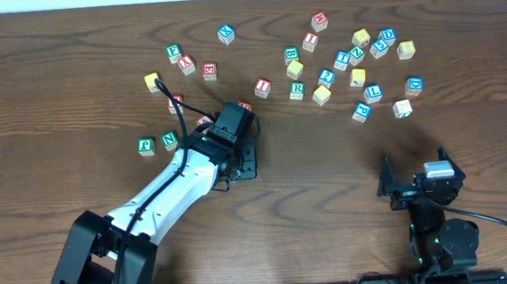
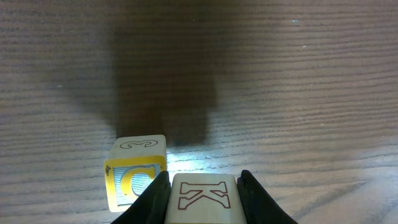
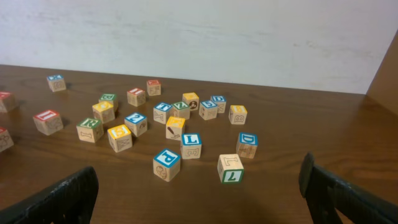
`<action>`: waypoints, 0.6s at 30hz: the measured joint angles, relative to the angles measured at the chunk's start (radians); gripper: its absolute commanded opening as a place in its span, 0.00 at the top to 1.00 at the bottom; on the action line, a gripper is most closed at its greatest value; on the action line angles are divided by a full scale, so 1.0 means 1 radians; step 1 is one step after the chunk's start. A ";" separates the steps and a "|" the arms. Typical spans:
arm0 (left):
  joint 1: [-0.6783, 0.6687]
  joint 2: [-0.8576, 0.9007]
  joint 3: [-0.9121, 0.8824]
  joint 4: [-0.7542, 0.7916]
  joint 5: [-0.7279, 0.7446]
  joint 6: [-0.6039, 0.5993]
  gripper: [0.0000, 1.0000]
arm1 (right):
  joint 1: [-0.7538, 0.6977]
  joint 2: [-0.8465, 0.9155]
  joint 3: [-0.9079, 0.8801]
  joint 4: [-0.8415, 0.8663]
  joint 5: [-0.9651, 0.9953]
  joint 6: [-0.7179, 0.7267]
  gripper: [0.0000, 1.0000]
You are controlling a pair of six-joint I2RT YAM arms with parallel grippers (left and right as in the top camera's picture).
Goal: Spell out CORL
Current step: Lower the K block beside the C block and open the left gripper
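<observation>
My left gripper (image 2: pixel 204 178) is shut on a plain wooden block with a red outlined K (image 2: pixel 204 198), low over the table. A block with a yellow C (image 2: pixel 135 177) stands right beside it on the left, against the left finger. In the overhead view the left gripper (image 1: pixel 241 157) hides both blocks. My right gripper (image 1: pixel 417 183) is open and empty at the front right; in its wrist view (image 3: pixel 199 193) the fingers are spread wide. A blue L block (image 3: pixel 191 142) and a green R block (image 1: pixel 297 90) lie among the scattered blocks.
Many letter blocks lie scattered across the back of the table (image 1: pixel 356 61). A smaller group sits at the left (image 1: pixel 175 62), with two green blocks (image 1: pixel 157 143) near the left arm. A blue P block (image 3: pixel 166 160) and a green 7 block (image 3: pixel 231 168) are nearest the right gripper.
</observation>
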 measured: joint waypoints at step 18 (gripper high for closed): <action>-0.093 0.000 0.000 0.016 -0.064 -0.009 0.92 | 0.000 0.000 0.000 0.000 0.000 0.000 0.01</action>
